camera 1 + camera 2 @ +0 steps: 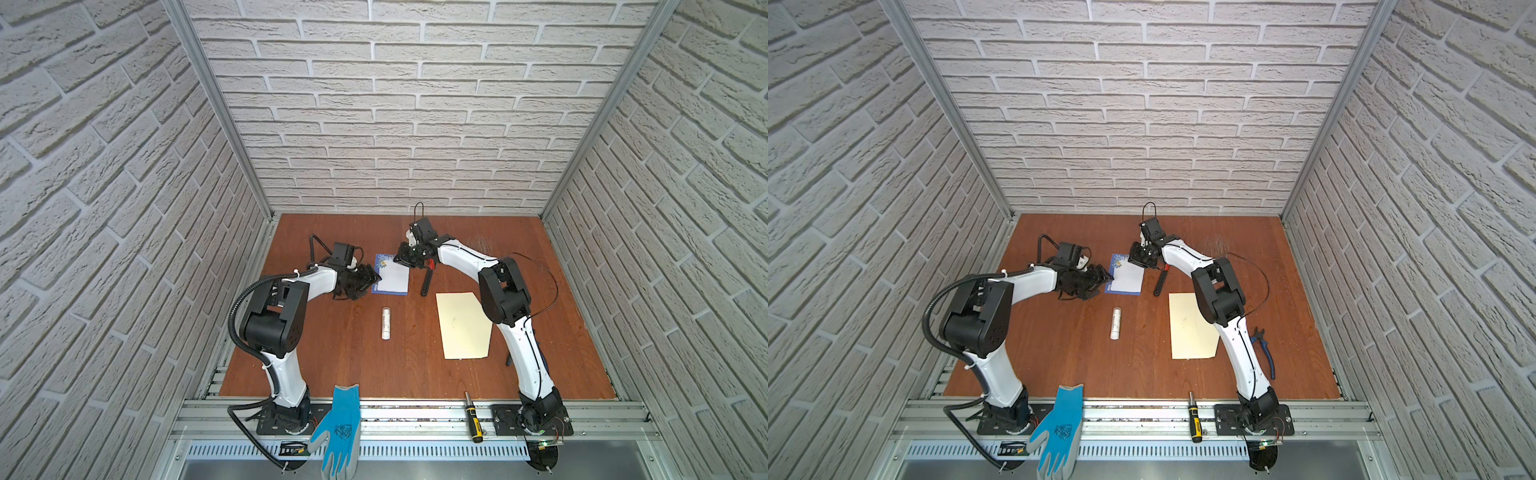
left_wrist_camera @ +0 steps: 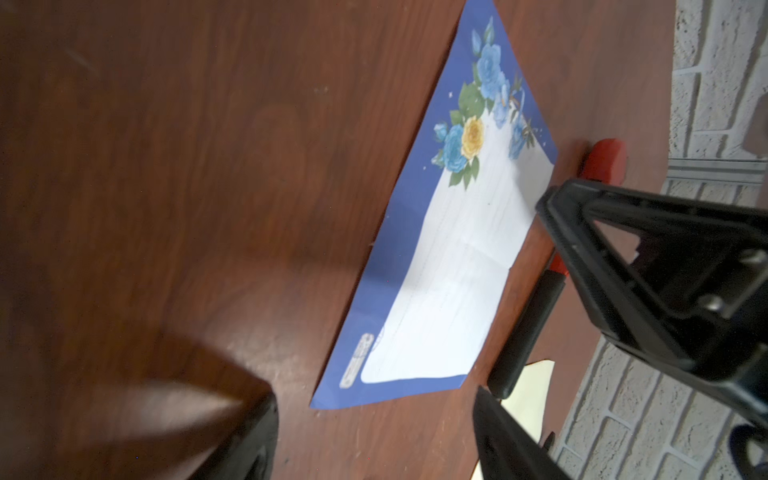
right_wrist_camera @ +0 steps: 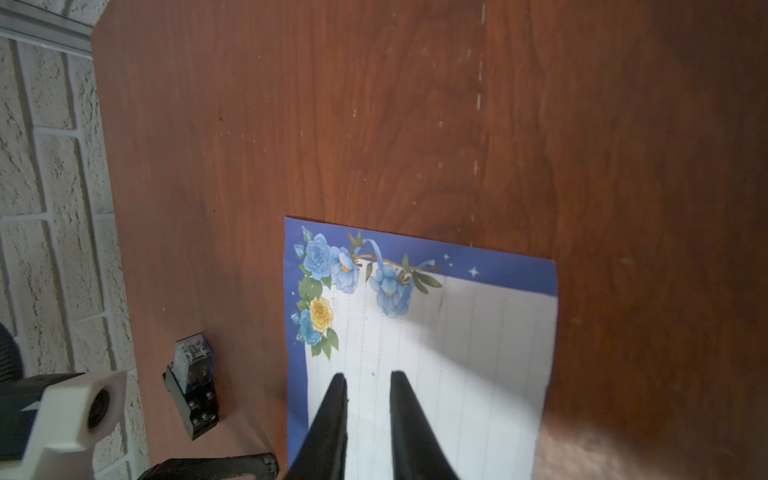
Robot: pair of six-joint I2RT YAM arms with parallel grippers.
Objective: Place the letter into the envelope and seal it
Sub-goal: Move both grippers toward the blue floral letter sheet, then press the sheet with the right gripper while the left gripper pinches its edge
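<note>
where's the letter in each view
Top view: letter mid-picture, just above the glue stick.
Top view: letter again above the glue stick, left of centre.
Left wrist: letter a slanted strip across the middle, black tool alongside.
Right wrist: letter in the middle, cut by the frame edge.
Shared landmark: its floral corner, visible in all four.

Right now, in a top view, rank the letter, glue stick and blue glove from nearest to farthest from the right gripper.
1. Letter: right under the right gripper, farthest back.
2. Glue stick: in the middle, closer to the front.
3. Blue glove: draped over the front rail, on the left.
</note>
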